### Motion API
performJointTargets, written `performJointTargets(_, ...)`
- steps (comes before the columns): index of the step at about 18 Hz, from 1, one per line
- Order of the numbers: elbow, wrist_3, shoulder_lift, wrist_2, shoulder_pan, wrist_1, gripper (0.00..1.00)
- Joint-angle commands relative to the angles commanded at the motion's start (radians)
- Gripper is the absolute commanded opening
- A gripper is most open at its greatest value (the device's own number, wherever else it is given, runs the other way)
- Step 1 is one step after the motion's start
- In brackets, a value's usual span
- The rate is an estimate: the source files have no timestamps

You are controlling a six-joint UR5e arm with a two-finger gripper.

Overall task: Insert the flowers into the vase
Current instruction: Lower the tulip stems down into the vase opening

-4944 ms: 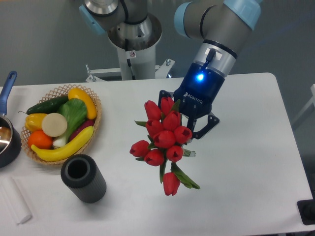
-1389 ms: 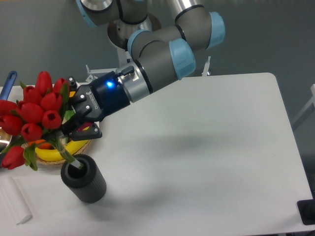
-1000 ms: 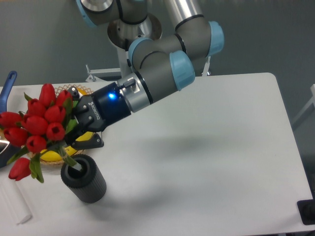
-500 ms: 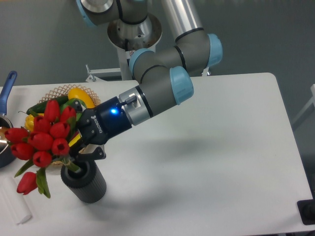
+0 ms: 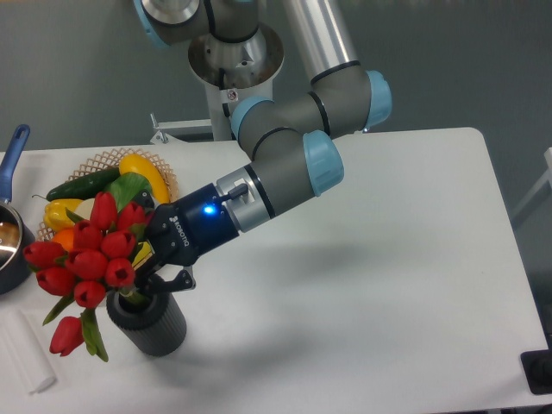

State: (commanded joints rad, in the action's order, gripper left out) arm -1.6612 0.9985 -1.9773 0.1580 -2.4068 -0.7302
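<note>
The right half of the table [image 5: 405, 285] is left open, so wide room to pass is found there. The left side is crowded. The vase [image 5: 148, 321] is blocked from above by the flowers [image 5: 86, 263] and by the gripper [image 5: 148, 269], which sits right over its mouth. Just behind them the way is taken up by the basket [image 5: 108, 159] of fruit. The far left edge is filled by the pot [image 5: 13, 233]. A white block [image 5: 26, 349] is laid near the front left corner.
</note>
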Motion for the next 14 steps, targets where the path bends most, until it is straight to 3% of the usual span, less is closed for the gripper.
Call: performJointTargets(14, -0.054, 0.098, -0.024, 0.026, 0.002, 0.000, 0.48)
